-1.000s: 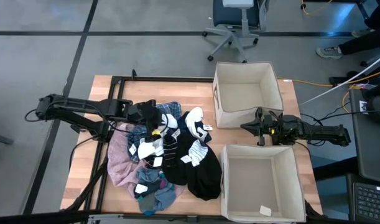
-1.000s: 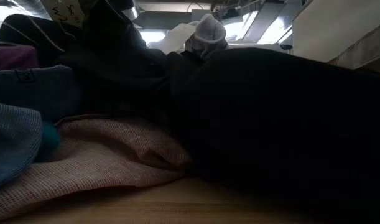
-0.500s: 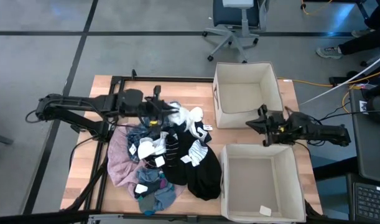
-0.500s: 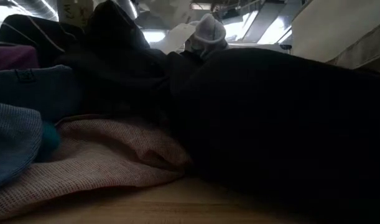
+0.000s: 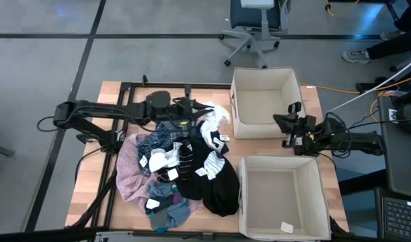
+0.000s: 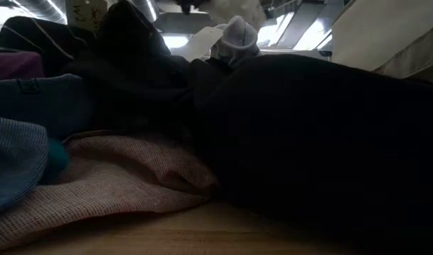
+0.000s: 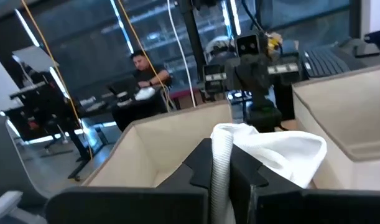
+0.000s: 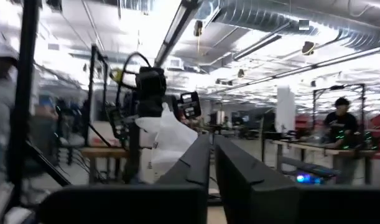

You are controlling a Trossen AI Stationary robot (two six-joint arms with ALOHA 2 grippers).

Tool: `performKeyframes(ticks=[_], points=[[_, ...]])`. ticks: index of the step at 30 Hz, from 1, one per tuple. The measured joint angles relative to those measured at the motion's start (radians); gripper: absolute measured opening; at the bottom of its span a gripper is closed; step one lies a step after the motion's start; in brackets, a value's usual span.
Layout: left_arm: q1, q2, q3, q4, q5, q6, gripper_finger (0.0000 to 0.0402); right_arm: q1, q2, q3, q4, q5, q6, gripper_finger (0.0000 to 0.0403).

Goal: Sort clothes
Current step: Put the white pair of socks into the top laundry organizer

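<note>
Left gripper, upper centre of the high view, pinches a white garment that should clear the upper bin's wall before release; right gripper rises at right, fingers together

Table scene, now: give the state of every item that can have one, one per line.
left gripper: shut on white garment, lifted toward the bins
right gripper: near-shut, empty, between the bins
clothes pile: heaped, unsorted
far bin: empty
near bin: only a small white item
</note>
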Motion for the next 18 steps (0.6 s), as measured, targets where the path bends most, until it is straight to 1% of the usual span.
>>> performKeyframes(ticks=[2, 5, 9, 12, 15, 18], points=[[0.0, 0.028, 0.0, 0.046, 0.0, 0.006, 0.0008, 0.0, 0.067, 0.017, 0.008, 0.012, -0.009, 0.0056], [-0.002, 0.056, 0.0, 0.096, 0.001, 0.002, 0.0009, 0.0, 0.188, 0.073, -0.002, 0.06, -0.036, 0.0103], [-0.001, 0.076, 0.0, 0.137, 0.013, 0.001, 0.0014, 0.0, 0.35, 0.182, -0.035, 0.095, -0.11, 0.0169], [-0.001, 0.077, 0.0, 0.135, 0.015, 0.003, 0.0015, 0.0, 0.477, 0.28, -0.065, 0.094, -0.128, 0.021], [-0.001, 0.077, 0.0, 0.133, 0.015, 0.005, 0.0016, 0.0, 0.608, 0.371, -0.098, 0.082, -0.136, 0.0238], [-0.001, 0.077, 0.0, 0.133, 0.016, 0.006, 0.0016, 0.0, 0.73, 0.452, -0.123, 0.036, -0.138, 0.0254]])
